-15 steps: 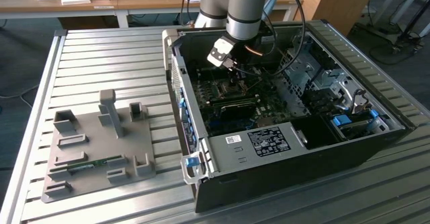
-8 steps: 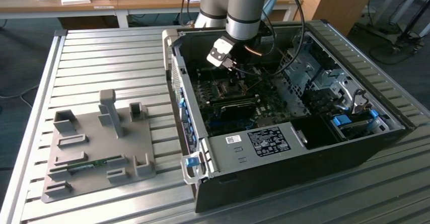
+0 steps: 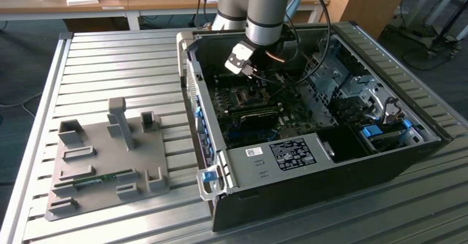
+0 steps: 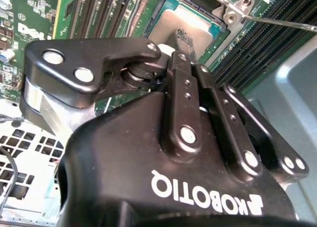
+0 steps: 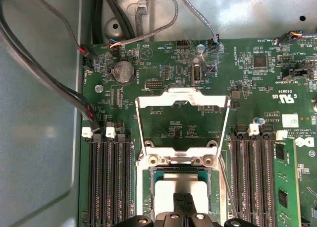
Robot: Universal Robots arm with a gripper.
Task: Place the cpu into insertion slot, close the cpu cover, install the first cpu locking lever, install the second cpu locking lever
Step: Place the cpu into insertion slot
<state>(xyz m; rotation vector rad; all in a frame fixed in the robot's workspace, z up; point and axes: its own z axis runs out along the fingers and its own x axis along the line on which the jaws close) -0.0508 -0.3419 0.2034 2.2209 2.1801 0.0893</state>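
Silvery-grey and flat, the cpu (image 5: 166, 195) lies inside the insertion slot (image 5: 148, 180) on the green motherboard (image 5: 257, 88), level with the slot's frame, so it looks seated. The gripper (image 5: 184, 201) stands directly over the chip's middle with its two fingers drawn together and nothing between them. That closed, narrow tip suits pressing or checking a flat part better than grasping it. Whether the tip rests on the chip or hangs just above it I cannot tell, since the fingers hide the spot in both wrist views.

The cpu cover (image 5: 181, 151) is swung fully back on its hinge at the slot's far edge. It lies open over the board, with the board showing through its empty centre, which leaves the slot clear from above. A thin locking lever (image 4: 282, 22) stands free beside the slot, not hooked down. Dark memory slots (image 5: 106, 177) flank the slot on both sides.

In the exterior view the arm reaches down into the open computer case (image 3: 307, 183), which lies on its side on the ribbed metal tabletop (image 3: 117, 63). A grey parts fixture (image 3: 102, 162) sits well apart towards the exterior view's left.
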